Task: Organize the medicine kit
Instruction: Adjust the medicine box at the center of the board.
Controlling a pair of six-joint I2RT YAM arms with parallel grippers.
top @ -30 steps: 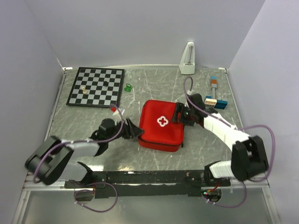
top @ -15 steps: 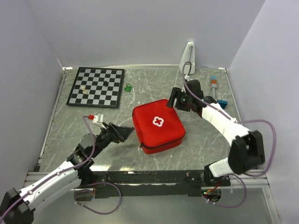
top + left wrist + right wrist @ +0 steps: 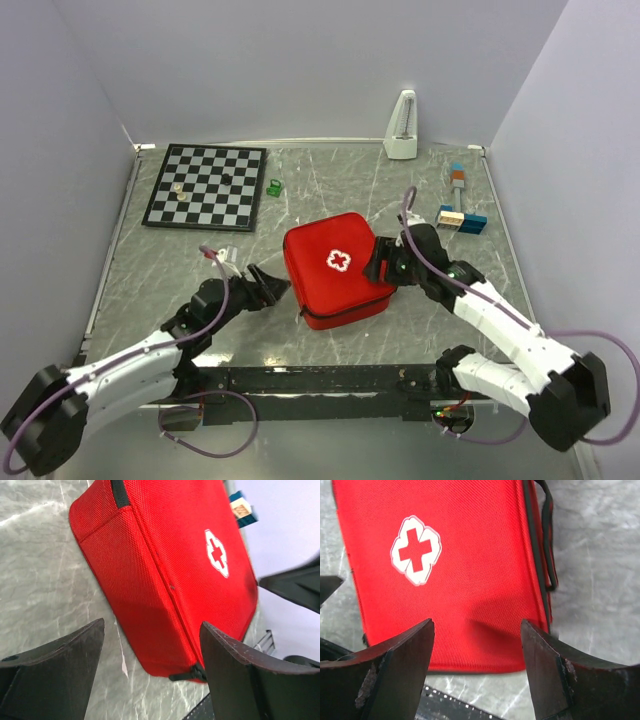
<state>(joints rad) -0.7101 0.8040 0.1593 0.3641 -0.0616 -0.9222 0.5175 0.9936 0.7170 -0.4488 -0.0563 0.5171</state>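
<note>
**Figure. Both arms flanking the shut case (overhead and wrist views).** The medicine kit (image 3: pixel 338 268), a red zippered case, lies flat at the centre of the overhead frame on the grey marbled counter (image 3: pixel 330 190), with its white cross facing up. Its lid is down.

The left claw (image 3: pixel 270 285) is spread and empty. It points at the kit's left side wall from just beside it. In its wrist view the zipper seam runs between the two fingers (image 3: pixel 55 675), and the zip pull (image 3: pixel 186 674) sits at the lower corner.

The right claw (image 3: pixel 383 262), also spread and empty, hovers over the kit's right edge near the black carry strap (image 3: pixel 551 555). Whether it touches the fabric cannot be told.

This two-sided approach probably prepares one claw to steady the case while the other works the zip, since nothing inside can be sorted until the lid opens.

The chessboard (image 3: pixel 205 187) at upper left, the metronome (image 3: pixel 402 126) at top and the coloured blocks (image 3: pixel 460 215) at right lie well apart from the kit.
</note>
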